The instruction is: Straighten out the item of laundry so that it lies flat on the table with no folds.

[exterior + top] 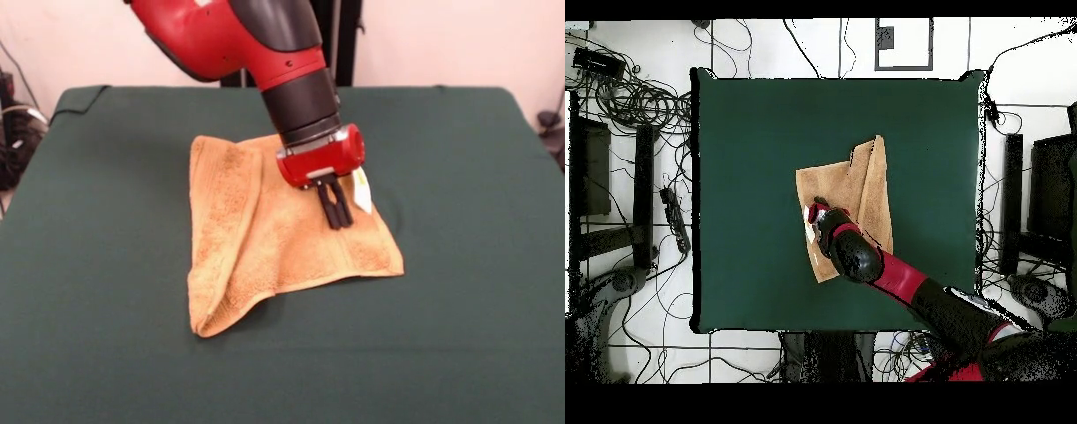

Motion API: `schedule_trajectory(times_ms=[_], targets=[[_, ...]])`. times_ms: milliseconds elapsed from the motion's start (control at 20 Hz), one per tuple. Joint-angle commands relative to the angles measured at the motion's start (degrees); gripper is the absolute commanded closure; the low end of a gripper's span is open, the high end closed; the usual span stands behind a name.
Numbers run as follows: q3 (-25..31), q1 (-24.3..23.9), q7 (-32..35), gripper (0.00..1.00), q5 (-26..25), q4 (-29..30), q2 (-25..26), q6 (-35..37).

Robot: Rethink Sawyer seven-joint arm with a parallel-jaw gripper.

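Overhead view first: I see the table (745,200) as a broad dark green rectangle, ringed on the floor by cables (635,100) and dark equipment (590,165). My arm (905,280) crosses its near edge on a slant, red and black, reaching toward the middle.

From the front view, the arm (265,44) comes down over the towel (265,238), which lies roughly at the table's (106,265) centre. I count it as not flat: the left side is doubled over in a long fold running from the far corner down to the near-left corner, where the layers lift slightly into a rounded lip. The right part lies in a single layer, with a woven band (344,252) near its hem.

My gripper (335,212) points down over the towel's right portion, its black fingers (330,209) drawn close together, with no cloth that I can see between them. Whether the tips touch the terry I cannot tell.

Just beside the gripper, a small white tag (361,192) sticks out at the towel's right edge.
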Motion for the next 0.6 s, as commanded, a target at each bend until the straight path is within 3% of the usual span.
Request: schedule_trajectory(times_ms=[50,300,600], targets=[[4.0,1.2,15.9,1.0,4.3,-3.8,8.8,2.9],[6.1,2.4,18.8,1.0,5.2,-1.7,9.6,-1.0],[10.0,2.0,18.7,1.0,5.1,-3.5,13.0,-1.0]])
